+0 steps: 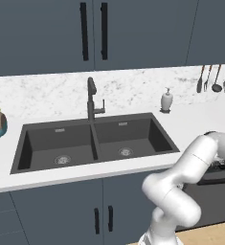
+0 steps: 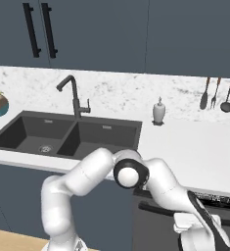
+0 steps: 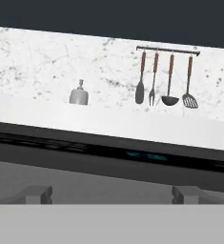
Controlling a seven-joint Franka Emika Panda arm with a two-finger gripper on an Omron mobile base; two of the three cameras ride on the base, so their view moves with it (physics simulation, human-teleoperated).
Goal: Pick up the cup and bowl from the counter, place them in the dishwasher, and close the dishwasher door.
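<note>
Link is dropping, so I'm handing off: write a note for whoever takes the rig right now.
Gripper: fingers wide open, nothing held, low before the flat dark grey dishwasher door.
Door looks ajar; grey wire rack peeks above it.
Small pale grey-white cup and dark red-brown bowl: likely racked, cannot confirm.
Left: check the load, push the door shut.

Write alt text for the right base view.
A white robot arm bends low toward the dishwasher under a plain white counter. Behind it are a black double sink, a tap, a soap dispenser and hanging utensils.
</note>
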